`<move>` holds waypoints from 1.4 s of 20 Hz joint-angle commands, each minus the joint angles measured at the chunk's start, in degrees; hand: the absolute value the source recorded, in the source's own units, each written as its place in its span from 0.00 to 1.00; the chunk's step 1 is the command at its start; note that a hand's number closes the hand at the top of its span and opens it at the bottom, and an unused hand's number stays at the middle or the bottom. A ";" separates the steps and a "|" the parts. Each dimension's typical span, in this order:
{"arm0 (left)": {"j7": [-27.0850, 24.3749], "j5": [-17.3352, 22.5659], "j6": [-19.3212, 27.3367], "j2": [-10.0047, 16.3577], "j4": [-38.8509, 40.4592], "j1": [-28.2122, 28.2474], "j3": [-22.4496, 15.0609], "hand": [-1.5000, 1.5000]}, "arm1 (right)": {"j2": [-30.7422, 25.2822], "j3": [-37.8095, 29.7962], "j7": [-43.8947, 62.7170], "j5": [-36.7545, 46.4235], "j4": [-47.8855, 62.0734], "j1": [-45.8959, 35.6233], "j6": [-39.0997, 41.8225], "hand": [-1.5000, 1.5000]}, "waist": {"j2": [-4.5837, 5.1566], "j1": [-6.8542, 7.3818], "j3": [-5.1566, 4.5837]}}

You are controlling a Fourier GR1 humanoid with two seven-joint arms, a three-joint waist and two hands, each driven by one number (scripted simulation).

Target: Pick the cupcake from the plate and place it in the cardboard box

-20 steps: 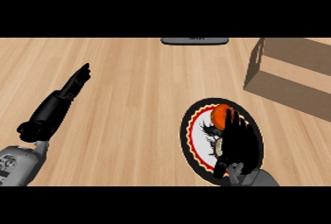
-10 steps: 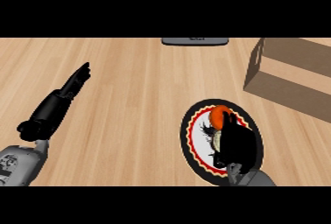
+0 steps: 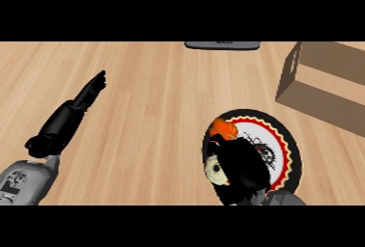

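The counter [image 3: 164, 120] is light wood with long lines in it, and it fills the whole view; no wall or room shows past it. Closest, at 5 o'clock, the right hand [image 3: 239, 169] lies on top of the round plate [image 3: 283, 138], which has a black rim and red zigzags; the hand hides much of the plate, and I cannot tell if it is gripping or not. The cupcake [image 3: 223, 129] is on the plate; its orange top peeks out at the far end of the hand, at the hand's 11 o'clock. At 9 o'clock the left hand [image 3: 63, 124] is flat and straight, holding nothing, pointing to 1 o'clock; bare wood lies between it and the plate. Farther off, at 2 o'clock, stands the cardboard box [image 3: 324, 84], apart from the plate. At 12 o'clock, at the far edge, sits a dark flat thing [image 3: 222, 45].
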 commanded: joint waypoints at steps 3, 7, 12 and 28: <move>1.24 -1.12 1.48 -0.68 -1.62 0.65 -0.32 0.50 | -11.62 -1.00 -28.38 -7.77 -4.45 -1.53 -5.24 1.00 | 0.01 -0.84 0.22; 0.76 -1.30 1.86 -1.52 0.42 0.49 0.98 0.50 | -17.03 -6.77 -40.10 -8.31 -5.41 -2.29 -11.72 1.00 | 0.01 -1.96 0.06; 0.36 -1.93 0.93 -1.06 -1.45 4.15 1.37 0.50 | -23.36 -18.22 -42.95 -15.54 -17.35 1.53 -9.89 1.00 | -0.40 -2.63 -0.03; 0.89 -5.31 0.44 -4.85 2.00 -1.21 1.17 0.50 | -19.95 -46.91 -28.74 -31.55 11.35 -17.97 -8.31 1.00 | 0.27 -1.30 -0.06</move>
